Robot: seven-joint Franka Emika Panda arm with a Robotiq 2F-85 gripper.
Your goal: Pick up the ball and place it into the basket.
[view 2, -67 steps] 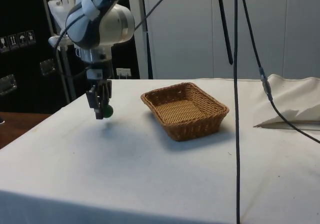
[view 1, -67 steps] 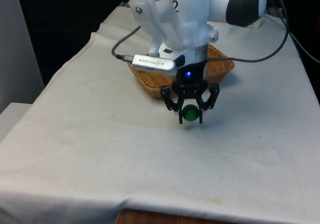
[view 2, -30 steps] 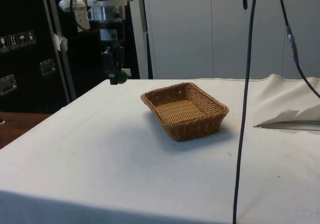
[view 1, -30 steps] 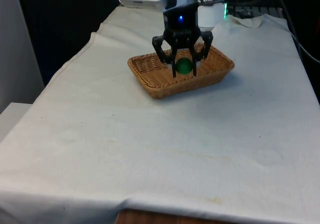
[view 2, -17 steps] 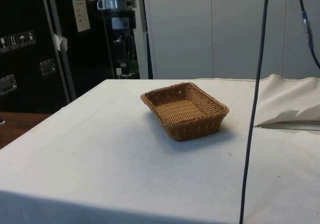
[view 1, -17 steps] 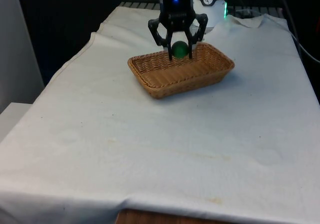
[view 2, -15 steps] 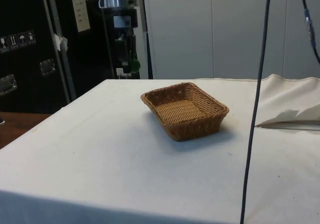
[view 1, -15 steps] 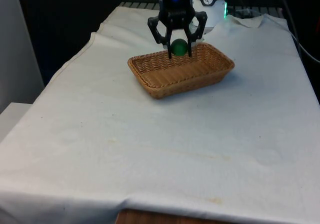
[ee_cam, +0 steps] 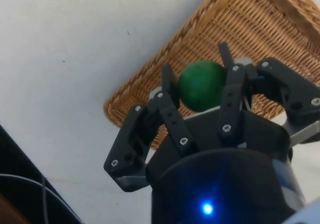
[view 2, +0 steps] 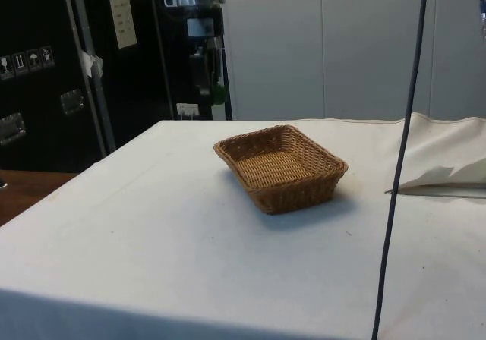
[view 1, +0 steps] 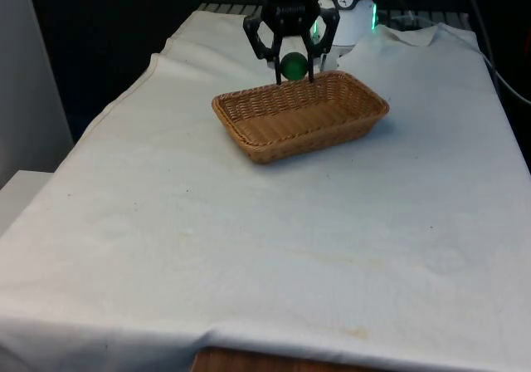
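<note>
Claw pinching ball between its two black fingers, hanging in the air above the near rim of basket. In the side view, claw up high, clear of the desk, holding ball over the basket's left edge toward the dark cabinets. In the wrist view, claw closed on ball from both sides, with basket weave underneath and behind it, and bare white cloth beside.

No brand or label readable on ball or basket. Small white signs with dark pictograms on the dark cabinet at the side view's left edge, too small to read.

Ball: small, round, plain dark green, smooth and matte, no markings seen.

Basket: shallow, rectangular, woven tan wicker, resting flat on desk near the far end, set at a slant to the desk edges, inside bare. White cloth over the whole desk, slightly wrinkled, bunched into a fold at the side view's right.
</note>
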